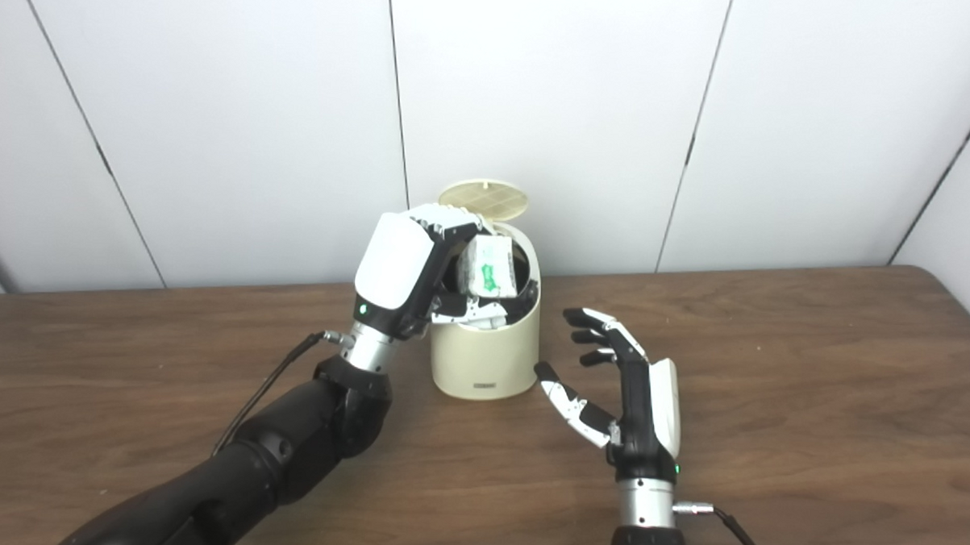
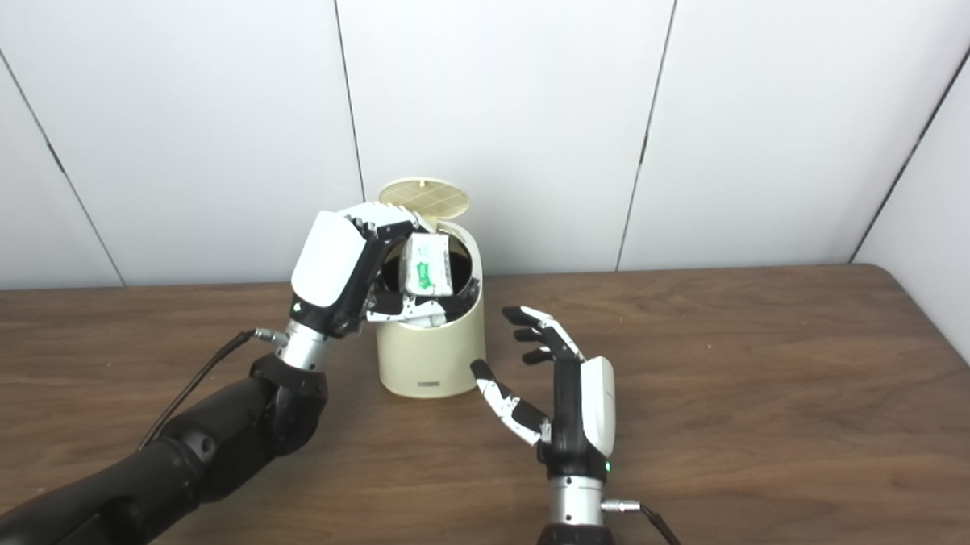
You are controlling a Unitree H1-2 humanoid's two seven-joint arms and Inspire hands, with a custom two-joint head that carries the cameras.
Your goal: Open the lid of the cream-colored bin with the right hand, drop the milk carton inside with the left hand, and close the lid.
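The cream-colored bin [image 1: 488,360] stands on the wooden table near the back wall. Its round lid [image 1: 483,197] is tipped up and open behind the dark mouth. My left hand [image 1: 408,271] is over the bin's mouth, shut on a white milk carton [image 1: 489,265] with green print, which sits in the opening. My right hand [image 1: 630,390] is open and empty, palm toward the bin, a short way to the bin's right and apart from it. In the right eye view the carton [image 2: 425,266] shows between the left hand's fingers [image 2: 374,217].
The brown wooden table [image 1: 811,397] stretches to the right, with its right edge and rounded back corner in view. White wall panels [image 1: 540,89] stand right behind the bin. A black cable [image 1: 267,386] runs along my left forearm.
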